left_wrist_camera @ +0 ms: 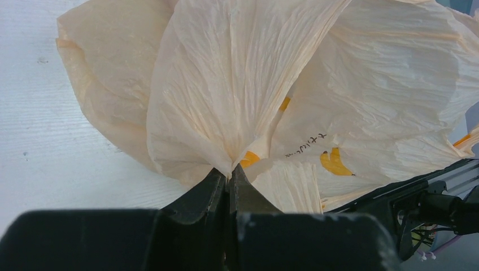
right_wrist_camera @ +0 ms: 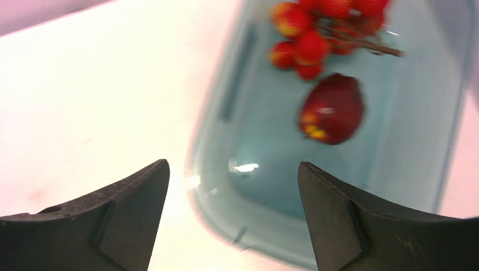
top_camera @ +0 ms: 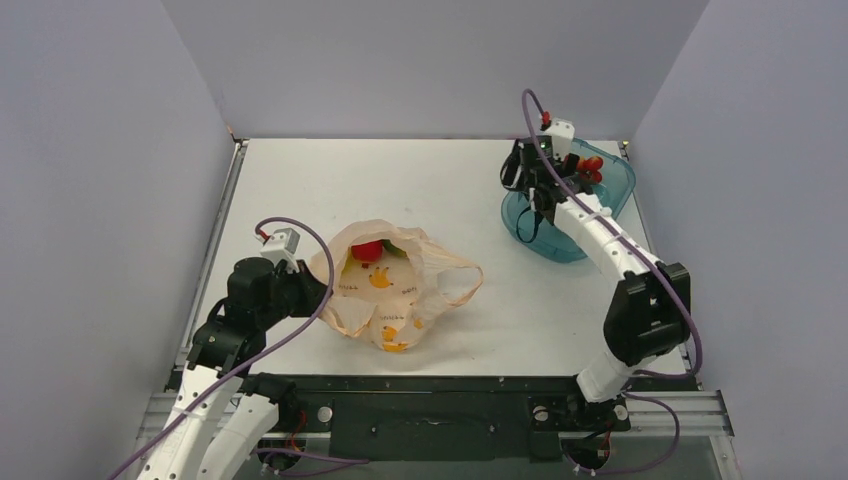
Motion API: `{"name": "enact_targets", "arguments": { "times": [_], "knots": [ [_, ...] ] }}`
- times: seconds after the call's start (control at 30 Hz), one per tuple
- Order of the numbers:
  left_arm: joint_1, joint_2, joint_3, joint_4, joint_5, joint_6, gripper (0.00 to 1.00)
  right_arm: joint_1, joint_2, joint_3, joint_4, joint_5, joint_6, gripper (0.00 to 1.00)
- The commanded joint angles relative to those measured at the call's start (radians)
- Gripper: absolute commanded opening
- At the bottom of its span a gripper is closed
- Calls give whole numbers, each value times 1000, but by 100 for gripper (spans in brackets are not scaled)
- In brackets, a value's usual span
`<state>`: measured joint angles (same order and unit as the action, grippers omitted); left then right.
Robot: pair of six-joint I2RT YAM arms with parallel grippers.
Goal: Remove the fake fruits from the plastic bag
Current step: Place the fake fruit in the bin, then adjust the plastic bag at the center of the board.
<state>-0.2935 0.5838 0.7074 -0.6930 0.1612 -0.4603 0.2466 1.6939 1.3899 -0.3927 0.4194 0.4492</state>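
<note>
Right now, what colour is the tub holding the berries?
Translucent teal; the tub shows best in the right wrist view.

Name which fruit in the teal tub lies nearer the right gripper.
The dark maroon fruit, one smooth piece, lies closer to the open right gripper than the red berry cluster, which sits beyond it in the tub.

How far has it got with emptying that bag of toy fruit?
Done: a berry cluster and a dark maroon fruit lie in the teal tub. In hand: the left gripper pinches the plastic bag; the right gripper is open and empty over the tub. Still to do: a red fruit and something green show inside the bag.
</note>
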Motion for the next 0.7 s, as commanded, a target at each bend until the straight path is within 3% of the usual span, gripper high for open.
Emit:
{"name": "enact_targets", "arguments": {
  "times": [0.0, 0.27, 0.47, 0.57, 0.67],
  "knots": [
    [0, 29, 67, 6, -5, -3, 0, 147, -159, -38, 70, -111, -10, 79],
    [-1, 88, 148, -218, -6, -64, 0, 378, -379, -158, 170, -306, -127, 77],
    [-1, 96, 139, -261, 63, -46, 0, 580, -531, -305, 335, -531, -183, 73],
    [-2, 101, 138, -288, 52, -33, 0, 709, -528, -378, 411, -522, -196, 65],
    [-3, 110, 147, -323, 2, -32, 0, 803, -492, -417, 446, -410, -200, 57]
  ]
}}
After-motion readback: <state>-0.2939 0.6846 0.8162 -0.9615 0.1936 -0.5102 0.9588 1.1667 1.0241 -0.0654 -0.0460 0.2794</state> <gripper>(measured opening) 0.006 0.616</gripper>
